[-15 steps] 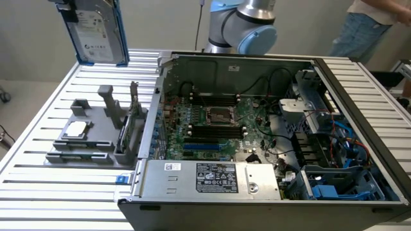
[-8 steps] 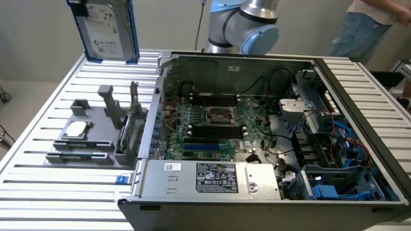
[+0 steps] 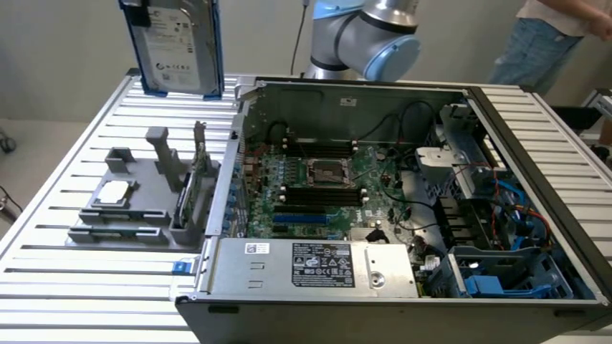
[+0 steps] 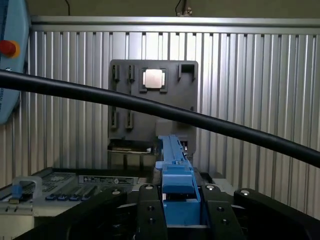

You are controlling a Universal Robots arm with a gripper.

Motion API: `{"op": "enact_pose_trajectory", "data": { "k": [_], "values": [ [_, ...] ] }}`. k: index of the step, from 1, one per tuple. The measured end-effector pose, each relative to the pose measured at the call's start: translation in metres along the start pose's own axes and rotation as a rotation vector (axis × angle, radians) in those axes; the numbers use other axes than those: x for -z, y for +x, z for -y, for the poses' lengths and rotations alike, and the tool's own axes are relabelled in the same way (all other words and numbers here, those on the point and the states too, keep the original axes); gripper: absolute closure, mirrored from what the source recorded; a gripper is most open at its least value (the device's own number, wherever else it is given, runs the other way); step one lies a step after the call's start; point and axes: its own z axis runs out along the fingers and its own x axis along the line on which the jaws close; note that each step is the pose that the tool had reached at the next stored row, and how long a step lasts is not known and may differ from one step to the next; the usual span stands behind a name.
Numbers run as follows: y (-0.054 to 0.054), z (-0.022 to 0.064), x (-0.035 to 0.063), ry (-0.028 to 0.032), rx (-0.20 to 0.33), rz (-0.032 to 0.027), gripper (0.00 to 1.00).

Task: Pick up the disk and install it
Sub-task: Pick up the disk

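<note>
This is a robotics lab or test workshop. A ribbed aluminium-profile table (image 3: 57, 287) carries an open dark metal desktop computer case (image 3: 354, 104) with its green motherboard (image 3: 325, 186) bared. A grey plastic parts fixture (image 3: 125, 215) sits toward the edge on the exterior view's left. A silver-and-blue robot arm (image 3: 368, 36) rises at the far edge. A person in jeans (image 3: 531, 46) stands beyond the far corner, and the wrist view catches a blue control pendant with a red button (image 4: 9, 50).

No word or number can be made out. The disk (image 3: 176, 51) carries a white label (image 3: 168, 32) with dark print too small to read. The grey box (image 3: 388, 281) bears a white sticker (image 3: 322, 264) of tiny unreadable marks.
</note>
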Motion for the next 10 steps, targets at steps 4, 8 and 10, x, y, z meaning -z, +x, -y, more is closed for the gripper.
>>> {"op": "enact_pose_trajectory", "data": {
  "k": [4, 8, 10],
  "values": [
    [0.006, 0.0172, 0.0127, -0.0040, 0.000, 0.0001, 0.67],
    [0.011, 0.0345, 0.0250, -0.0101, 0.000, 0.0002, 0.67],
    [0.014, 0.0432, 0.0320, -0.0124, 0.000, 0.0001, 0.67]
  ]
}}
